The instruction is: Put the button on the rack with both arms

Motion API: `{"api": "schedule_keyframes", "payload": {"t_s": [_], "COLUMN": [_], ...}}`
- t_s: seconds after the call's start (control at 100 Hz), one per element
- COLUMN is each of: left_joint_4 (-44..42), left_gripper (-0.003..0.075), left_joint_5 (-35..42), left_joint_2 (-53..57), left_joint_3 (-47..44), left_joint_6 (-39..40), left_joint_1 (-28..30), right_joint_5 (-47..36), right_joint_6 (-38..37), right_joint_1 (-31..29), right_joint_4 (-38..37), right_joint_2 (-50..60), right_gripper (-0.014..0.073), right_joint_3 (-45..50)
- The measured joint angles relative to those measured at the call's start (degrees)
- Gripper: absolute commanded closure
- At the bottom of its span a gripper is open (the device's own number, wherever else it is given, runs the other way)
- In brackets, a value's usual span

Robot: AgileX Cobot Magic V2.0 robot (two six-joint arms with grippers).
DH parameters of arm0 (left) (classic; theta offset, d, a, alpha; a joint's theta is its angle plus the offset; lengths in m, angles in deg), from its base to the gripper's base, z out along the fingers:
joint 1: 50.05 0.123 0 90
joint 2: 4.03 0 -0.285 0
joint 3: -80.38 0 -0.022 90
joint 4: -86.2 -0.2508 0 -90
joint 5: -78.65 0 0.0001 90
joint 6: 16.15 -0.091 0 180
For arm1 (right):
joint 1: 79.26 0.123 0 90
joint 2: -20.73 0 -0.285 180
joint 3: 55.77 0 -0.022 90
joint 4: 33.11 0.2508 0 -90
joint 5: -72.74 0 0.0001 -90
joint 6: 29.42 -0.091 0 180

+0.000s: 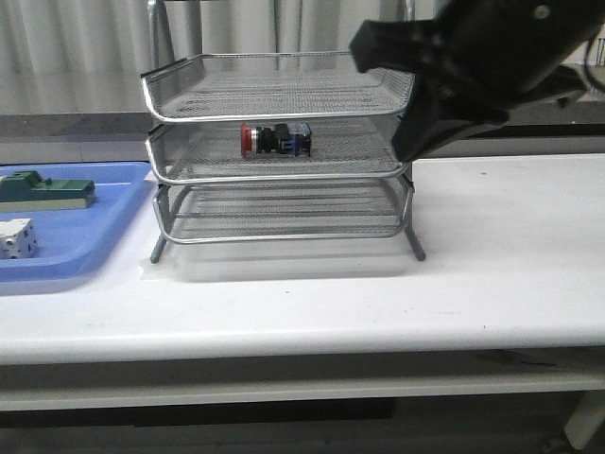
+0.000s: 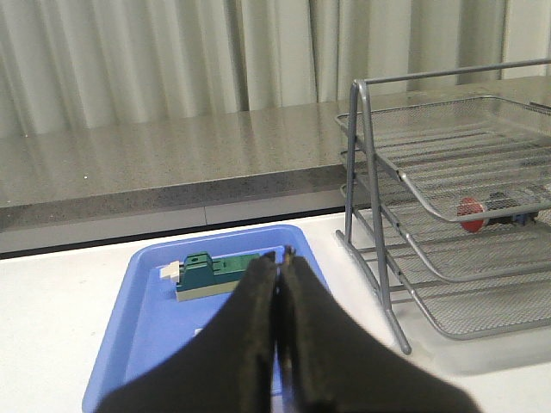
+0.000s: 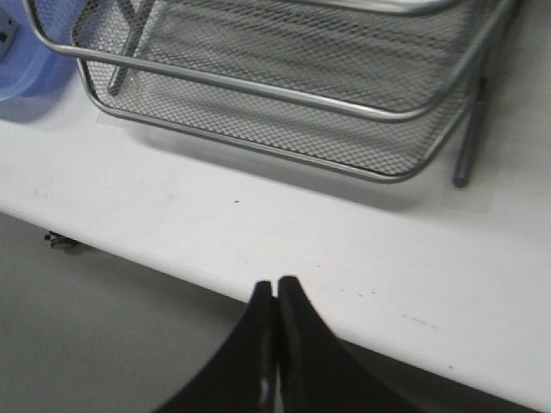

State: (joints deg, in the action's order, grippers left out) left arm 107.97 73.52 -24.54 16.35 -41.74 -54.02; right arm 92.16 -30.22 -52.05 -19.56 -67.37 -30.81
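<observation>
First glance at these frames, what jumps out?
The red-capped button lying on its side in the middle tray of the three-tier wire rack, mid-table. Next, the bulky black right arm looming top right beside the rack. At far left, a blue bin holds a green block and a white dotted cube.

The rack (image 1: 284, 170) is showing fine silver wire mesh with smooth, bright chrome rims and grey metal legs. The button (image 1: 274, 139) is showing a glossy red cap, a black-and-silver body and a blue end. The table (image 1: 378, 303) is looking smooth, white and faintly shiny. The blue bin (image 1: 104, 236) is looking like smooth plastic. Both grippers, left (image 2: 280, 258) and right (image 3: 275, 288), are looking matt black.
</observation>
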Motion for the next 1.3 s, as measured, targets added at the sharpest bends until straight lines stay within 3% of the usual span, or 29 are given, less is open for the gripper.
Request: {"api": "schedule_keyframes", "payload": {"t_s": [0.56, 0.85, 1.3], "left_joint_4": [0.00, 0.00, 0.00], "left_gripper": [0.0741, 0.0741, 0.0741], "left_joint_5": [0.00, 0.00, 0.00], "left_joint_2": [0.00, 0.00, 0.00], "left_joint_3": [0.00, 0.00, 0.00], "left_joint_6": [0.00, 0.00, 0.00], "left_joint_1": [0.00, 0.00, 0.00], "right_joint_5": [1.34, 2.69, 3.56], "right_joint_6": [0.10, 0.10, 0.10], "right_joint_1": [-14.72, -15.50, -15.50], "right_joint_4": [-2.27, -2.27, -2.27], "right_joint_2": [31.24, 43.09, 44.60], "right_gripper": [0.0651, 0.0651, 0.0651], "right_joint_3": [17.06, 20.36, 20.36]}}
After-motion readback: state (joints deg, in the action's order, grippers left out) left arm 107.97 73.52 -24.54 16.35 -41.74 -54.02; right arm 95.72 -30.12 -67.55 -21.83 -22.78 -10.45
